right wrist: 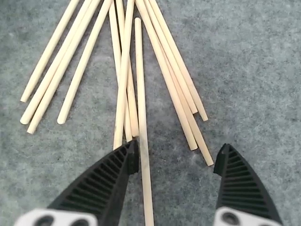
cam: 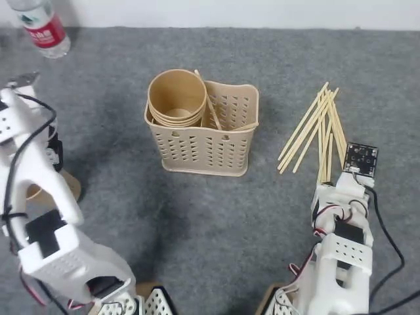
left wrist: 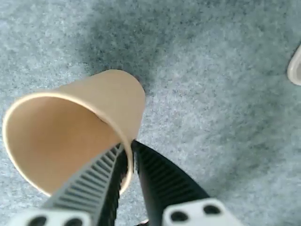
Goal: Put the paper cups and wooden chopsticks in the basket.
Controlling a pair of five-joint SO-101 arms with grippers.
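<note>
Progress stands partway: nearest, the left claw [left wrist: 129, 146] pinches the rim of one paper cup [left wrist: 75, 127], the right claw [right wrist: 176, 153] hangs spread over loose chopsticks [right wrist: 127, 70] on the counter [right wrist: 263, 70], and farther off the basket [cam: 203, 147] already holds stacked cups [cam: 177, 98] and two chopsticks [cam: 210, 108].

- Basket [cam: 203, 141]: mid-table, two compartments side by side.
- Stacked cups [cam: 177, 98]: nested, in the basket's left compartment.
- Chopsticks [cam: 209, 105]: two in the basket, one tilted, just right of the stacked cups, the other poking over the front right rim.
- Loose chopsticks [cam: 315, 131]: on the table right of the basket, apart from it, fanned and overlapping. Their near ends lie under the right gripper [right wrist: 178, 153], with one stick running between its spread fingers.
- Loose cup [left wrist: 70, 127]: near the table's left edge, well left of the basket. Its rim sits between the fingers of the left gripper [left wrist: 129, 146].
- Bottle [cam: 41, 26]: far left corner, behind everything else.
</note>
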